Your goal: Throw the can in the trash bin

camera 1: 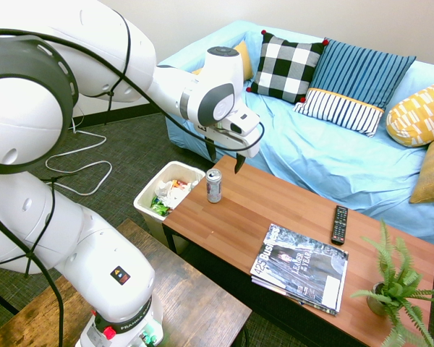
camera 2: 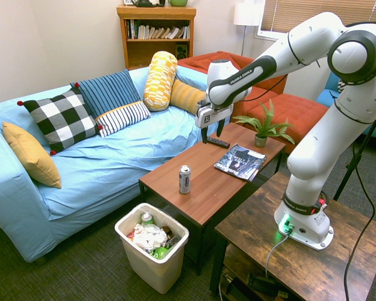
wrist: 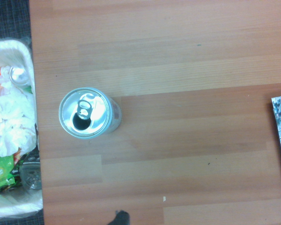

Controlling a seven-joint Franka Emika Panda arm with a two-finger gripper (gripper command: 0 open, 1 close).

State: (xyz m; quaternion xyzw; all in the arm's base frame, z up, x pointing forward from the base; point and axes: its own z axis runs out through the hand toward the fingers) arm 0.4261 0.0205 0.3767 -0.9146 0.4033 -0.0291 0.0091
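A: How does the can (camera 1: pixel 214 186) stand?
B: Upright on the coffee table (camera 1: pixel 275 217), long axis vertical, opened top up, below the gripper (camera 1: pixel 225 158).
A: Gripper?
B: Fingers apart, holding nothing.

First exterior looks from behind the arm; second from opposite, farther; wrist straight down, seemingly close; all share the coffee table (camera 1: pixel 275 217).
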